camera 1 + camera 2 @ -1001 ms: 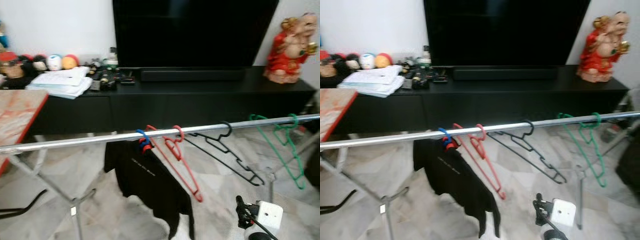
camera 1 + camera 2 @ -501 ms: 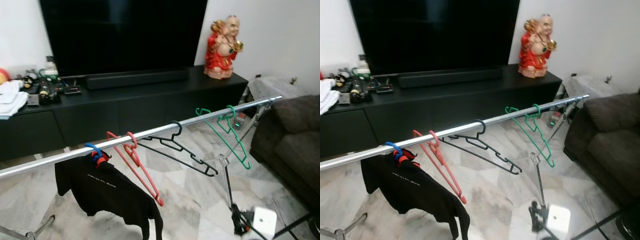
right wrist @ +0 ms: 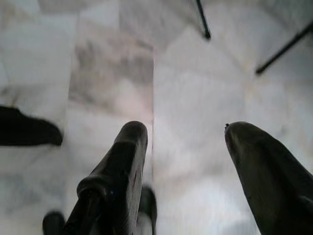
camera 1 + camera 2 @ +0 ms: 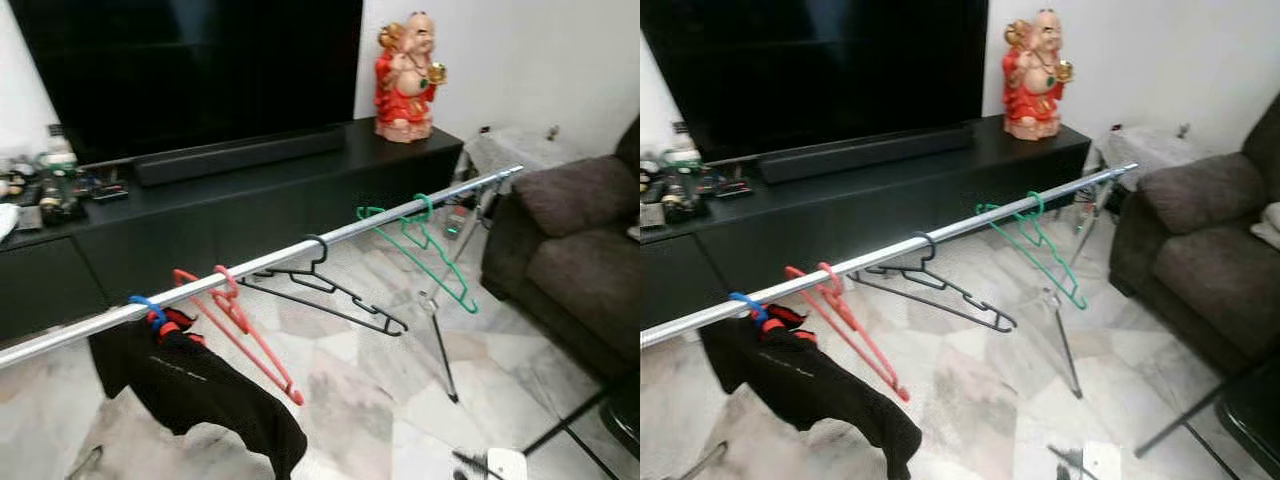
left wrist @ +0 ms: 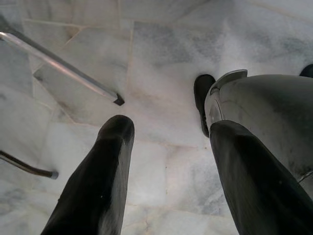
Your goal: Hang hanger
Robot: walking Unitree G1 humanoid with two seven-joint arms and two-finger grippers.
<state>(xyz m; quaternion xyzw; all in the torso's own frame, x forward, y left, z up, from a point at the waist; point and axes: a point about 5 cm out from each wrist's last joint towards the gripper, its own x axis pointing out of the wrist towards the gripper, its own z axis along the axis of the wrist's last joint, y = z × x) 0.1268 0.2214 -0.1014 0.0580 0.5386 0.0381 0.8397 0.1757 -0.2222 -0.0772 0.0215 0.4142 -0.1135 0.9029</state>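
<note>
— While the hangers hold their places on the rail (image 4: pixel 300 252), what has altered in the last second?

— The head camera has swung to the robot's right. The sofa (image 4: pixel 570 250) and the rail's far end now show, and the papers and small figures at the left of the black TV bench (image 4: pixel 250 195) have gone out of frame. The whole picture shifted together, so the inspector reads this as the robot turning, not as any object moving. Both arms hang low: the left end effector (image 5: pixel 166 171) and the right end effector (image 3: pixel 190 166) each point down at the marble floor (image 4: pixel 350 380), fingers spread wide, nothing between them.

— What does that mean for the task?

— No hanger is in hand. In the inspector's judgement the robot is either finished with one or looking for the next; the pictures do not settle which.

— Where do the hangers sit, and how do they lie?

— Four hooks ride the rail: a blue hanger (image 4: pixel 148 308) carrying a black shirt (image 4: pixel 195 390), then a red hanger (image 4: pixel 235 325), a black hanger (image 4: pixel 330 295) and a green hanger (image 4: pixel 425 250) nearest the sofa. The bare three have their long axes slanting down toward the robot's right, hooks uppermost on the rail.
</note>
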